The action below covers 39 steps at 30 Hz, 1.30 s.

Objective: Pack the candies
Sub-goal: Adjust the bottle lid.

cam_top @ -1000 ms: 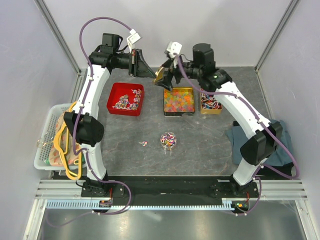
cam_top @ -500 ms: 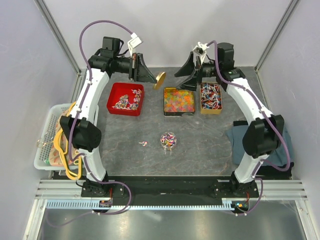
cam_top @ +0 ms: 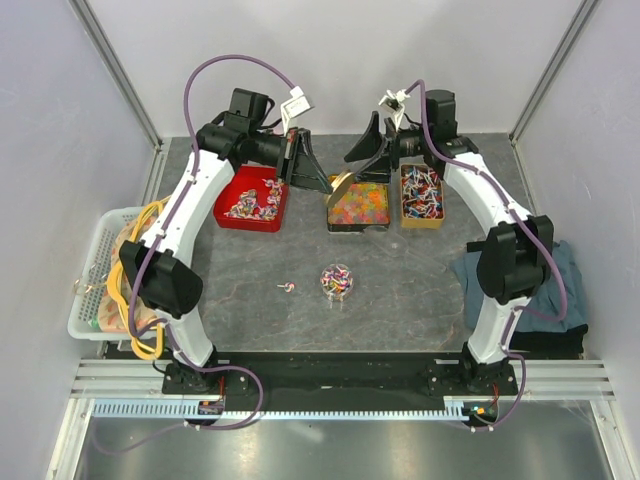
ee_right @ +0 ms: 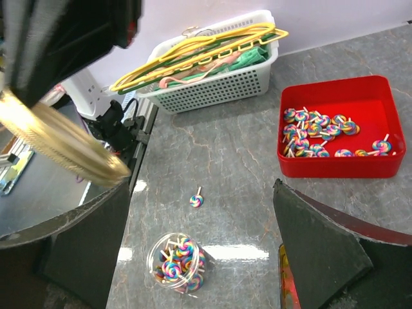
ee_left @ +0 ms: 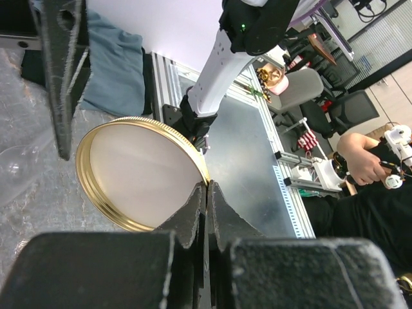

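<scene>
Candies: small swirl sweets on short sticks. Many lie in the red tray. More fill the open jar at mid-worktop, and one stray lies near it.
Far tins: the middle tin holds mixed coloured sweets. The right tin holds more stick candies.
Handling: judged light, stiff and slick, so a candy may skid or roll when pinched. The best hold looks to be across the round head, with the stick as a poorer option.
Lid: gold, thin and rigid. The edge grip could let it swing.
Left pincer: fully closed on the lid's rim, carrying it in the air over the middle tin.
Right pincer: jaws spread wide, holding nothing, raised above the far tins.
Worktop: dark grey, stone-patterned, flat and faintly glossy. It offers little friction for loose sweets.
Room: pale walls close three sides. A white basket of hangers sits at the left edge and a blue cloth at the right.
</scene>
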Motion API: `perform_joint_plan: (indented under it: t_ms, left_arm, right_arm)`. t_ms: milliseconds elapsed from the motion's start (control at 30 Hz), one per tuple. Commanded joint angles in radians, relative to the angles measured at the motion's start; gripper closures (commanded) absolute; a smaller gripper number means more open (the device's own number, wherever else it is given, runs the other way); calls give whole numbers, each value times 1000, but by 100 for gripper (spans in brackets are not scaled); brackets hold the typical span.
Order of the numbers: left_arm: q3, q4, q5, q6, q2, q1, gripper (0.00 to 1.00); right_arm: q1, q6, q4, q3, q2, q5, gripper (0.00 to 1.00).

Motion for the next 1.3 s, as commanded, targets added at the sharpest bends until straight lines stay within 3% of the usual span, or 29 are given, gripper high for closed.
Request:
perform_joint_plan:
  t_ms: [0,133,267,700,867,933,967,1000,1100,1200,1267]
  left_arm:
    - [26,12,338,20,-12,9,98]
    - [83,12,340,11,25,18,98]
    - [98,10,338,14,25,18,98]
    - [52,9,340,29,31,4,98]
    - [79,10,338,25,72,6,98]
    - [104,9,338,19,85,4,98]
    - [110,9,338,19,91,6,98]
    - [116,9,338,16,100,6,98]
    - [124,9,338,11,112,7,98]
    - [116,10,338,11,112,11,98]
    - [115,10,337,13,111,14,98]
  right_arm:
    - [14,-78,45,-37,-127,-87,2]
    - [14,-68,86,-104,-173,-86,2]
    - [14,142,365,-227,-218,-87,2]
    - [44,38,212,-120,-201,-86,2]
    - [67,23,175,-135,-227,-86,9]
    - [67,35,187,-143,-231,-86,22]
    - [69,62,209,-148,-231,-86,33]
    - [69,96,243,-166,-233,-86,50]
    - [69,240,449,-216,-237,-86,67]
    - [69,279,473,-227,-231,-86,85]
    - [67,290,474,-226,-224,-86,88]
